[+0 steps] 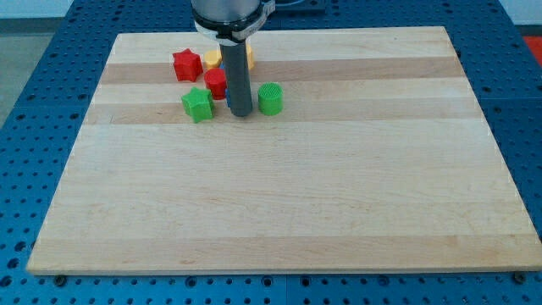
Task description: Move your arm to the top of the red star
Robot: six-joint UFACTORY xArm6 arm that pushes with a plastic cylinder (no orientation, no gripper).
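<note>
The red star (186, 64) lies near the board's top left. My tip (241, 113) rests on the board below and to the right of it, between a green star (197, 104) on its left and a green cylinder (270, 99) on its right. A second red block (215, 83), its shape unclear, sits just left of the rod and is partly hidden by it. A sliver of a blue block (228, 98) shows at the rod's left edge. The tip is apart from the red star.
A yellow block (212, 58) lies right of the red star, and a yellow bit (251, 58) shows at the rod's right side. The wooden board (288, 195) sits on a blue perforated table. The arm's body hangs over the board's top edge.
</note>
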